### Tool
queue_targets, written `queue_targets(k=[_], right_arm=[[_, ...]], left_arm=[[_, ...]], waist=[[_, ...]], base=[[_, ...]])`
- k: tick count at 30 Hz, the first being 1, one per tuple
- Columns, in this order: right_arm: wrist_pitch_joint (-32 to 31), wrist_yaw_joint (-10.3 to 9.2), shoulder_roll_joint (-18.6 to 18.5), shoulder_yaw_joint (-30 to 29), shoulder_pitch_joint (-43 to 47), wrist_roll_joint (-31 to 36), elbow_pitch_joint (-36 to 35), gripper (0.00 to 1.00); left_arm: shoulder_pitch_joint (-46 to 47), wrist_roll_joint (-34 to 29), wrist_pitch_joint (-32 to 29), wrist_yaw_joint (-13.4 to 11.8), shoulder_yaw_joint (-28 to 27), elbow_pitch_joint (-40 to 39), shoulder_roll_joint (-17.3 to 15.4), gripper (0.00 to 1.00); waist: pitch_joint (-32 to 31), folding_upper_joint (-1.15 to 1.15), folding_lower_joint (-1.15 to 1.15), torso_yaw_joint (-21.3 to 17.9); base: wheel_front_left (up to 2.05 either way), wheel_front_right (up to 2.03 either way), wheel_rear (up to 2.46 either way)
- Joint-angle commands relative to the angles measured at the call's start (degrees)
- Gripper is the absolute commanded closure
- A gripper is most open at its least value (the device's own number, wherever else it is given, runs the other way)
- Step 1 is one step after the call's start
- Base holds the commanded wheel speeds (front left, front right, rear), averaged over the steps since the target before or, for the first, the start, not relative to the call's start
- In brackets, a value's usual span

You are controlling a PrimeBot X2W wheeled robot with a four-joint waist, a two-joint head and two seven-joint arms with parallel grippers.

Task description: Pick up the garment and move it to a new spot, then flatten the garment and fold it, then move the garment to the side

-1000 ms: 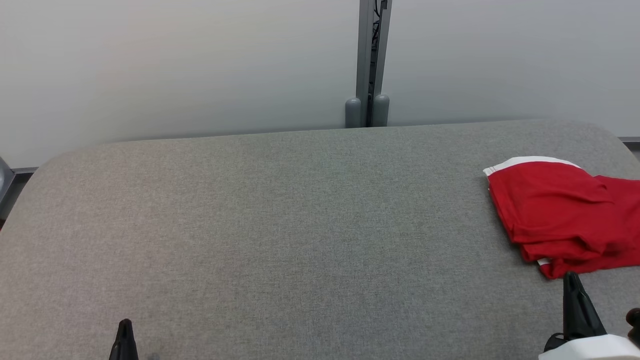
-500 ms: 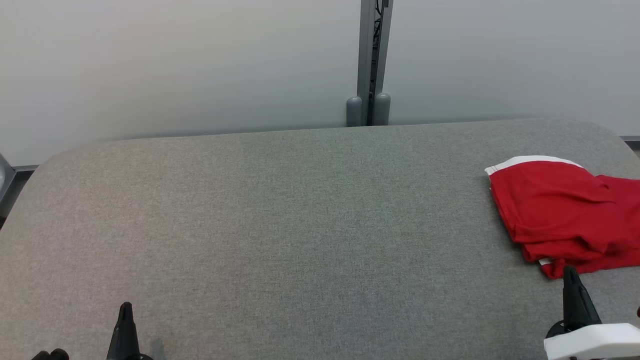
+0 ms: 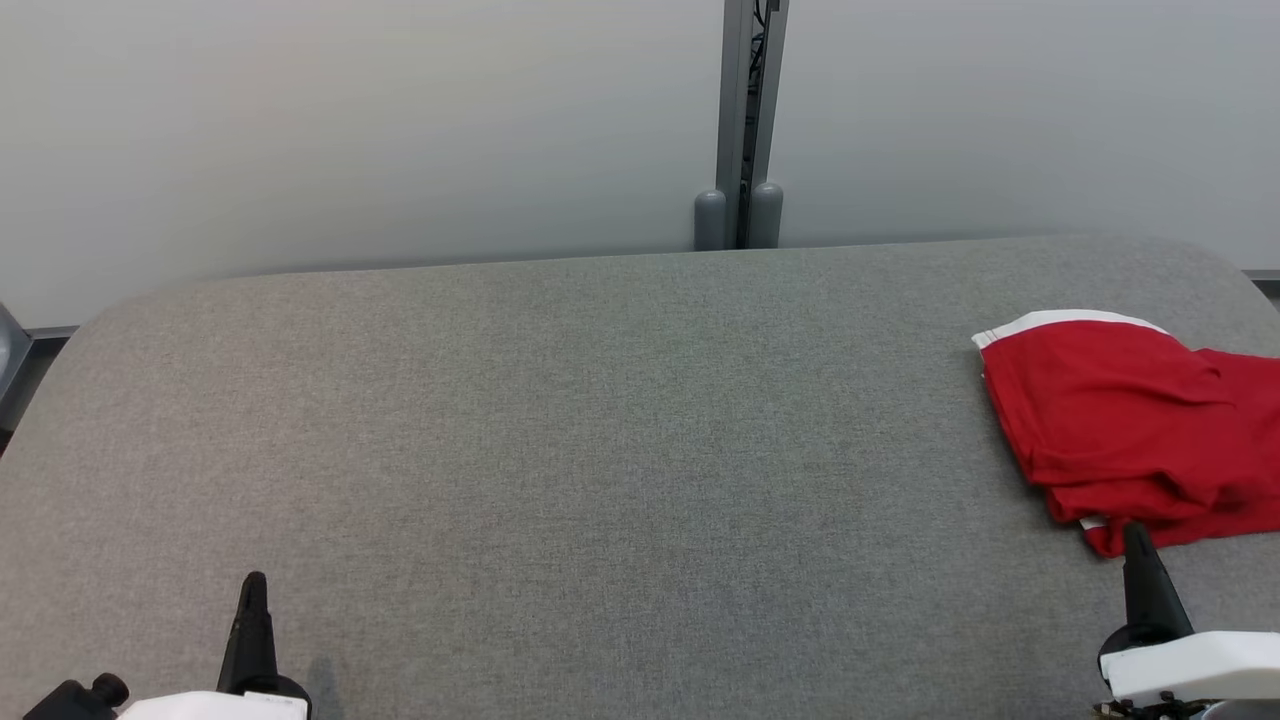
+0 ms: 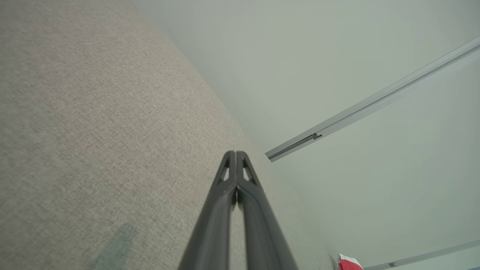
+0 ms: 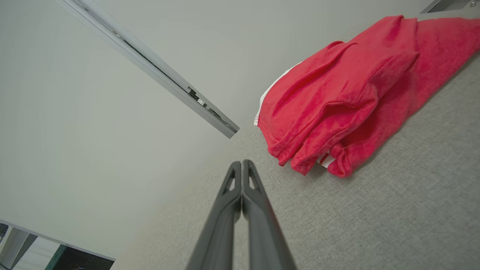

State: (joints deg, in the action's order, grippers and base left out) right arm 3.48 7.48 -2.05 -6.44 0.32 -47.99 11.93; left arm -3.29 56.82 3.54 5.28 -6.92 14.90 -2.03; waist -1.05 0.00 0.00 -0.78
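Head view has the garment (image 3: 1130, 430), red with white trim, lying in a loose folded stack on the table (image 3: 600, 450). It sits at the robot's far right and runs off that edge of the picture. The table is covered in grey cloth and has rounded far corners.

The right gripper (image 3: 1133, 535) rises from the lower right on a white forearm (image 3: 1190, 665), its two fingers pressed together with nothing between them. In this view its tip overlaps the garment's near edge. The right wrist view shows the tip short of the cloth: the garment's near corner lies just ahead and to the right of the fingers, with a strip of bare grey between.

The left gripper (image 3: 253, 585) stands at the lower left, fingers likewise together and empty, over bare table and well apart from the garment. In the left wrist view a small red and white bit of the garment shows far off, near the lower right corner.

Behind the table stands a pale wall (image 3: 350, 130). A grey post (image 3: 742, 100) runs up it, with two rounded grey caps (image 3: 737, 215) at its foot just beyond the table's far edge.
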Motion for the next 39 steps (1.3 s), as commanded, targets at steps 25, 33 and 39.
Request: queue_targets(k=[25, 33, 39], right_arm=[[-4.29, 0.02, -0.78, -0.08, -3.73, -18.68, 0.57, 1.00], [-5.40, 0.02, -0.84, -0.09, -4.27, -23.48, 0.83, 1.00], [-6.17, 0.02, -0.89, -0.10, -4.76, -26.87, 1.00, 1.00]], left_arm=[[5.04, 14.90, -4.20, 1.16, 0.10, -0.88, -0.72, 1.00], [5.99, 18.76, -5.35, 1.41, 0.14, -0.91, -0.79, 1.00], [6.80, 21.47, -6.14, 1.53, 0.17, -0.92, -0.82, 1.00]], waist=[[0.40, 0.00, 0.00, 0.26], [0.53, 0.00, 0.00, 0.34], [0.63, 0.00, 0.00, 0.40]], base=[[0.00, 0.00, 0.00], [0.00, 0.00, 0.00], [0.00, 0.00, 0.00]])
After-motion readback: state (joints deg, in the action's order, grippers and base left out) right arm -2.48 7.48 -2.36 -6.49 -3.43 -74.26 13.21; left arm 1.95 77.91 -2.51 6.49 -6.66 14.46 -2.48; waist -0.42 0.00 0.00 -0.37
